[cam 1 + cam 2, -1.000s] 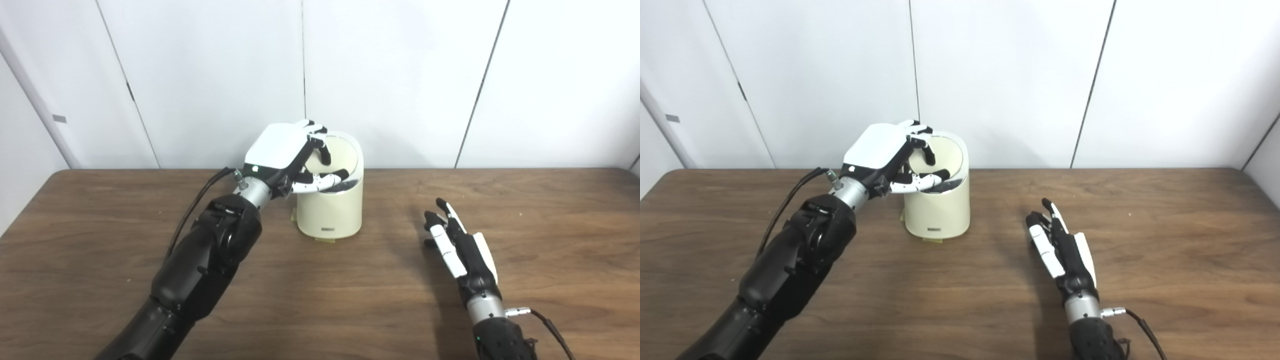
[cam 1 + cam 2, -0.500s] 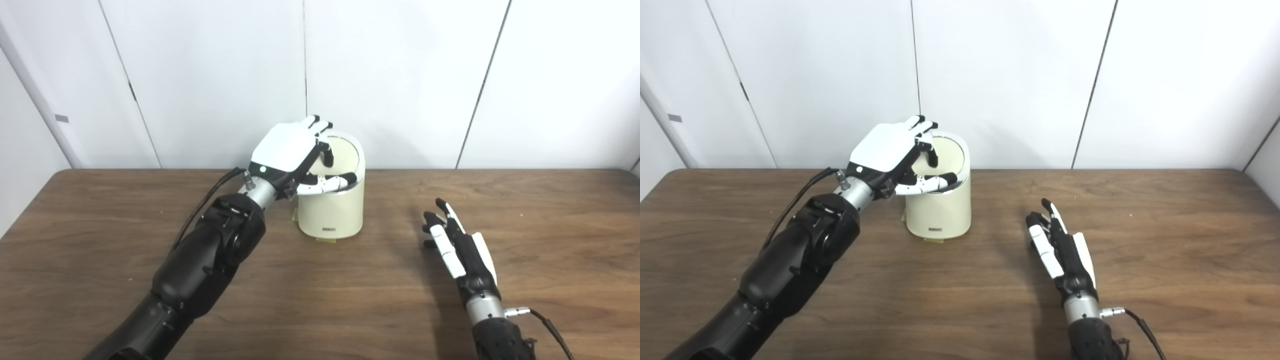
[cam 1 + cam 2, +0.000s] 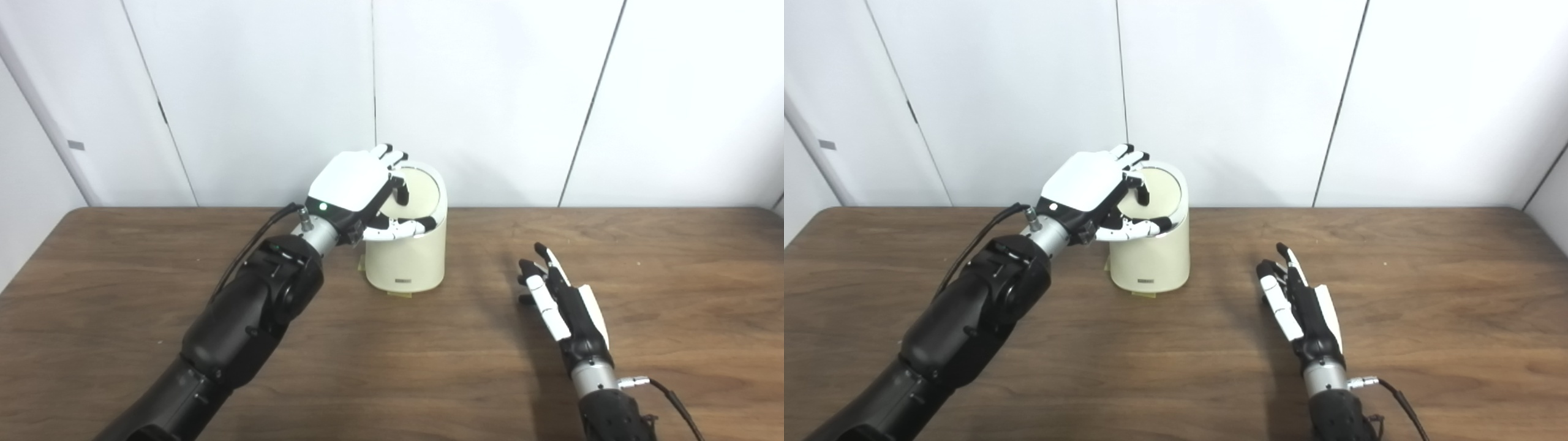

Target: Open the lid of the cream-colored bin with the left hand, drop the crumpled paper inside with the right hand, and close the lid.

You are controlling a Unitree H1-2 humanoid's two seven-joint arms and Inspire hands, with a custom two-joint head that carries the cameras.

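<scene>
Table (image 3: 122, 294); bin (image 3: 407, 263) interior hidden.

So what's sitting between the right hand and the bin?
Only bare table. Both eye views show plain wood between the right hand and the cream-colored bin, with no crumpled paper there.

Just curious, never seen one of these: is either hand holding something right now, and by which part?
The left hand is at the rim of the cream bin's lid; whether it grips it cannot be told. The right hand holds nothing.
</scene>
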